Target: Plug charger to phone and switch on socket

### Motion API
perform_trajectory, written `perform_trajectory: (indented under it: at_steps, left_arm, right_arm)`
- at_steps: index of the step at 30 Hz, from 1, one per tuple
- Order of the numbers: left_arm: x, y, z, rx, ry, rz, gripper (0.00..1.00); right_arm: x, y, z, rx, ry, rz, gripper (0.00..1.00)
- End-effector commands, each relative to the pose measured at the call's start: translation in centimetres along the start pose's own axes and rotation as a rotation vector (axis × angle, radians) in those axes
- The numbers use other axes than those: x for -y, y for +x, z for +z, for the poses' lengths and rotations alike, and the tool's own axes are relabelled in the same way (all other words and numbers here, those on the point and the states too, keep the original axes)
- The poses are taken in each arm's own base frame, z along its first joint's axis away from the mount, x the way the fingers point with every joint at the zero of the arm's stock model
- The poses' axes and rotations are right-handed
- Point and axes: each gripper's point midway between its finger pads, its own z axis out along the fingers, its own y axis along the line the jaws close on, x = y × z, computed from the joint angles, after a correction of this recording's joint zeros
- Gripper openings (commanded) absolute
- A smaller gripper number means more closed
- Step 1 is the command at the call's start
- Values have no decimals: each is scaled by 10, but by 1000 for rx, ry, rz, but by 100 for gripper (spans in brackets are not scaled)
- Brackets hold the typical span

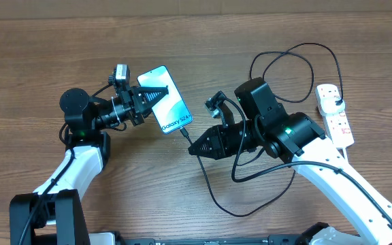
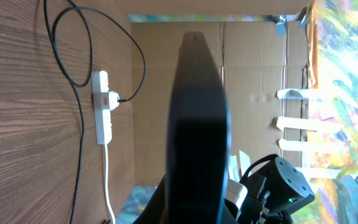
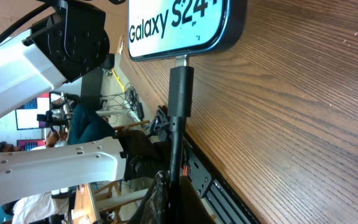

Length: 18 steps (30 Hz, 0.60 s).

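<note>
My left gripper (image 1: 150, 94) is shut on the phone (image 1: 165, 99), which shows a light blue screen with "Galaxy S24+" text and is held above the table. In the left wrist view the phone (image 2: 196, 124) is seen edge-on, dark, between the jaws. My right gripper (image 1: 197, 145) is shut on the charger cable (image 1: 188, 139) just behind its black plug tip. In the right wrist view the plug (image 3: 180, 87) has its tip at the port in the phone's (image 3: 179, 28) bottom edge. The white socket strip (image 1: 336, 113) lies at the far right with a white plug inserted.
The charger's thin black cable (image 1: 298, 51) loops across the table behind my right arm and back under it (image 1: 213, 197). The socket also shows in the left wrist view (image 2: 102, 106) with a red switch and a white lead. Cardboard walls stand beyond the table.
</note>
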Motion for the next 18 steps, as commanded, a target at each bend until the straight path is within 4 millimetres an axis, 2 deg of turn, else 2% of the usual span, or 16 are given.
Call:
perform_trajectory:
  at_steps: [1, 7, 18]
  left_arm:
    - [12, -2, 0, -6, 12, 60, 4]
    - [12, -5, 0, 13, 11, 60, 4]
    - [12, -6, 0, 16, 11, 64, 4]
  right_arm:
    - [-17, -1, -7, 14, -33, -52, 4]
    - [-14, 6, -7, -11, -24, -22, 4]
    - [-15, 5, -7, -7, -30, -30, 4]
